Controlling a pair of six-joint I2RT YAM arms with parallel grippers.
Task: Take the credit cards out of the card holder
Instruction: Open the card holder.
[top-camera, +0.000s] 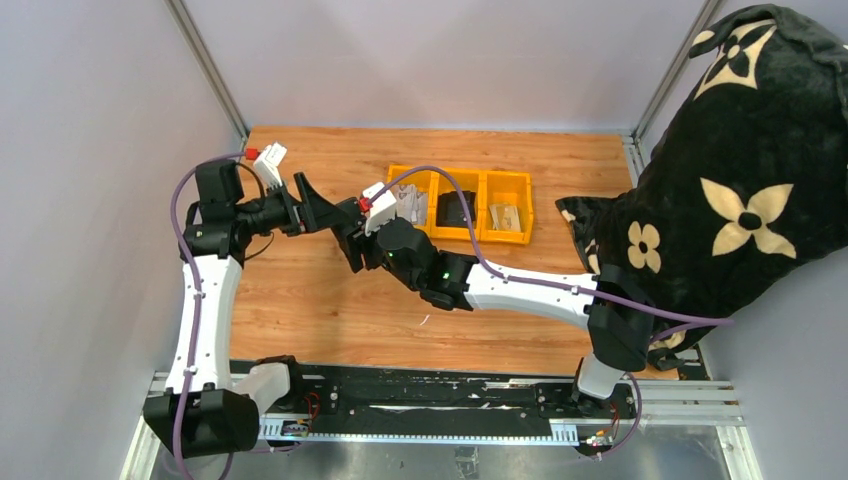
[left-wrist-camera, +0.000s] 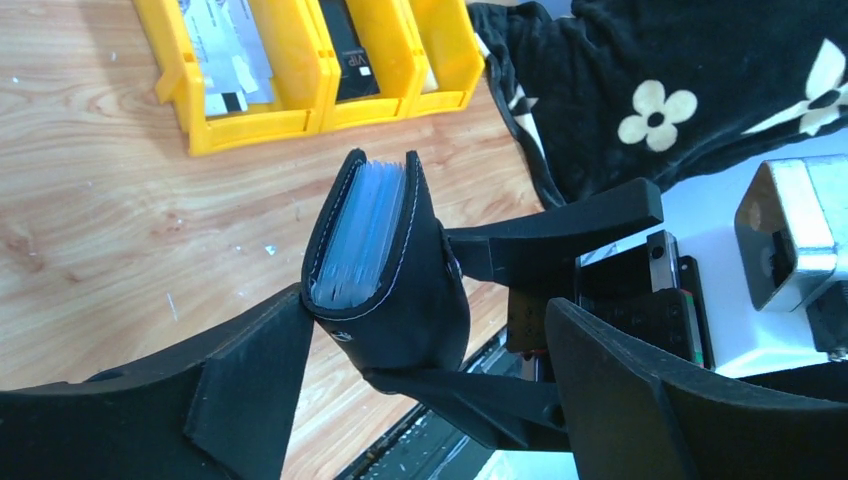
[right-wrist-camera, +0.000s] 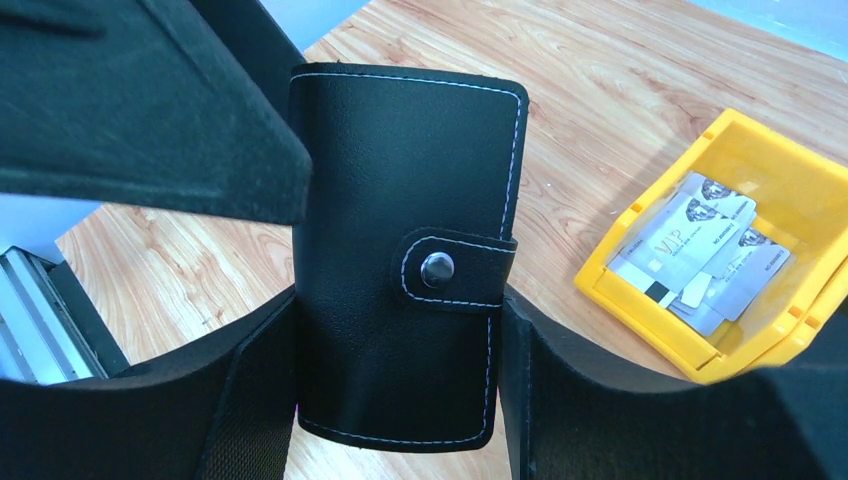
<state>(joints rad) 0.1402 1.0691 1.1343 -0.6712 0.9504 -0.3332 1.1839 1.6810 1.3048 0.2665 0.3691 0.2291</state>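
Two hands in play here: we see the right hand (right-wrist-camera: 395, 350) clamping the snapped card holder (right-wrist-camera: 400, 150) above the counter (left-wrist-camera: 100, 200), and the left hand (left-wrist-camera: 430, 330) gapes wide around it.

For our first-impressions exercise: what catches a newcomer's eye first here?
The black card holder, snapped shut, held above the wooden table in the right gripper, the left gripper open beside it. Then the yellow bin with pale cards, and the black flowered cloth at right.
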